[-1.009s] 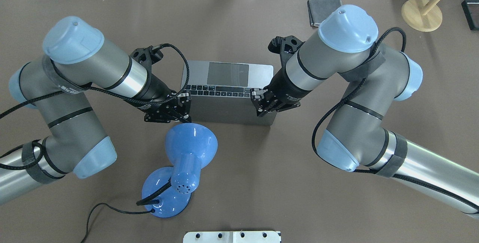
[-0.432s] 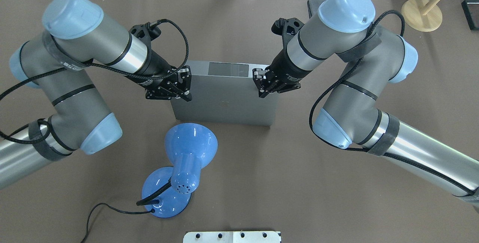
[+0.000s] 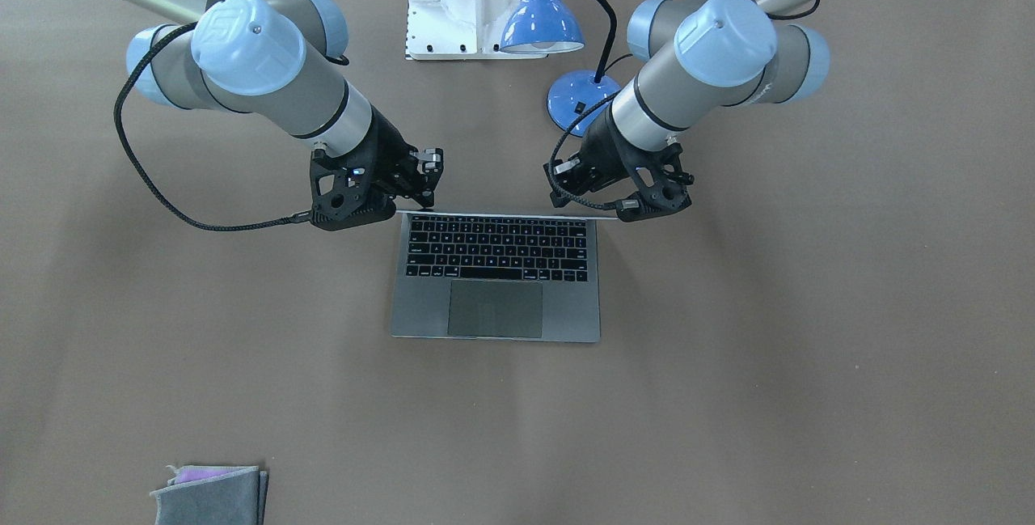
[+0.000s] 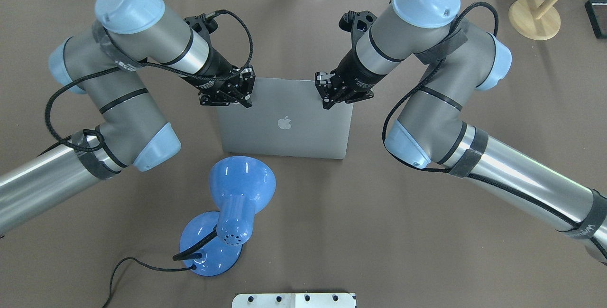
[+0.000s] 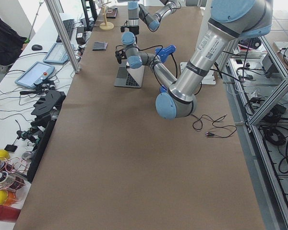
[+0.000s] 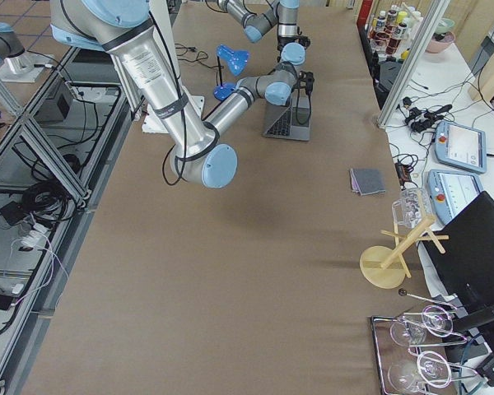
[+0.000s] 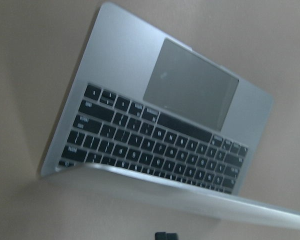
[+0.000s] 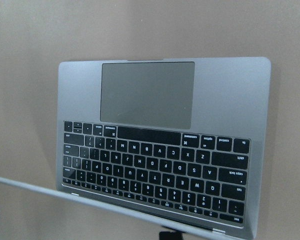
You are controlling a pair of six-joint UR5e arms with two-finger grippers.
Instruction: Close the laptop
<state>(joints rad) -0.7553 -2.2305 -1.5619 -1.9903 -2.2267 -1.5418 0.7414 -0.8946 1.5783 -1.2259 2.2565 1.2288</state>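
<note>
The grey laptop (image 4: 284, 123) stands mid-table, its lid tilted forward over the base so that the apple logo faces up in the overhead view. In the front view the keyboard (image 3: 497, 246) and trackpad still show under the lid's thin top edge. My left gripper (image 4: 247, 103) is shut and rests against the back of the lid at its top left corner. My right gripper (image 4: 326, 104) is shut and rests against the top right corner. Both wrist views look down past the lid's edge (image 7: 190, 195) onto the keyboard (image 8: 155, 175).
A blue desk lamp (image 4: 242, 184) with its base (image 4: 208, 251) and cable stands just on the robot's side of the laptop's hinge. A folded grey cloth (image 3: 210, 494) lies far across the table. A wooden stand (image 4: 534, 17) is at the back right.
Both grippers have moved away from the robot along with the lid's top edge. The lid has swung further down over the keyboard, which no longer shows from overhead.
</note>
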